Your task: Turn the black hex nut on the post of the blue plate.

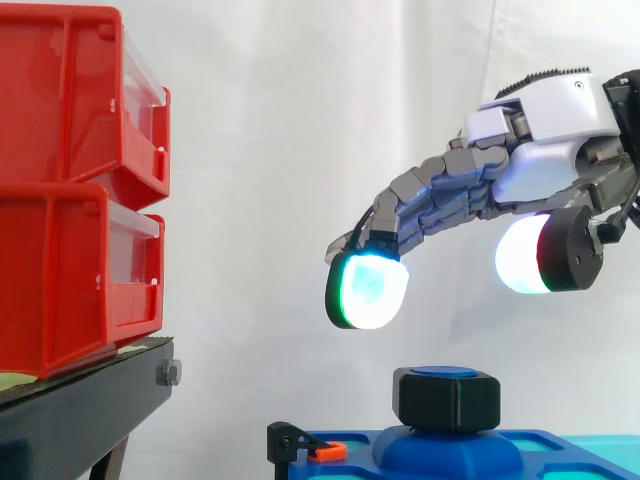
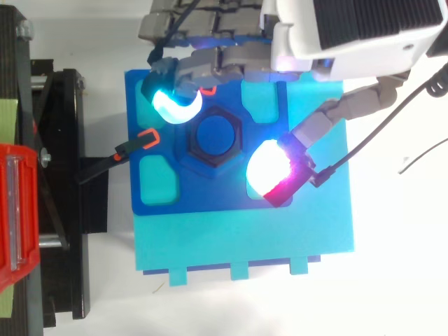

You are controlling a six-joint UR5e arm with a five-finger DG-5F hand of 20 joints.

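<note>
The black hex nut (image 1: 446,398) (image 2: 212,137) sits on a blue post at the middle of the blue plate (image 1: 540,445) (image 2: 166,119). The post's blue top shows through the nut's centre. My hand (image 1: 545,150) (image 2: 329,42) hovers above the nut, clear of it. Its fingers reach out and down toward the left, only loosely bent, with glowing pads (image 1: 367,288) (image 2: 171,103) above and left of the nut. The thumb pad (image 1: 525,255) (image 2: 269,168) hangs to the nut's right. Nothing is held.
Two stacked red bins (image 1: 75,185) stand on a black stand (image 1: 85,400) at the left. A black clamp with an orange tip (image 1: 315,448) (image 2: 143,140) grips the plate's left edge. The blue plate rests on a cyan base (image 2: 245,238).
</note>
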